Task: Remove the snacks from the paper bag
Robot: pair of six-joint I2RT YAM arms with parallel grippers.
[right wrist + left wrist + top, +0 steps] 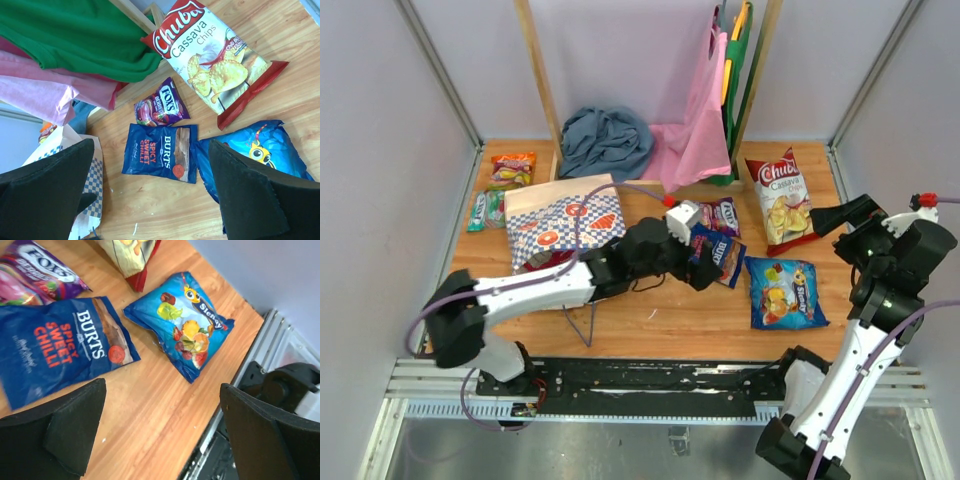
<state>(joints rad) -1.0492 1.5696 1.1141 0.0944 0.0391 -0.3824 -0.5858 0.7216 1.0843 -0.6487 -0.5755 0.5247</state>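
Wooden table [670, 325]: paper bag [565, 220], cassava chips [778, 195], Burts pkt [728, 262], purple Fox's pkt [723, 213], blue sweets pkt [783, 292], grey-blue cloth [605, 142].

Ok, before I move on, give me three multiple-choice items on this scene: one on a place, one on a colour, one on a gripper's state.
1. The Burts bag lies:
A) inside the paper bag
B) on the table beside the Fox's packet
C) off the table

2. The Cassava chips bag is mainly:
A) green
B) black
C) red and white

3. The left gripper is:
A) open and empty
B) shut on the Burts bag
C) shut on the paper bag

Key:
1 B: it lies flat on the wood, outside the paper bag.
2 C: it has a red top and edge and a white middle.
3 A: its jaws stand wide apart, with only table between them.
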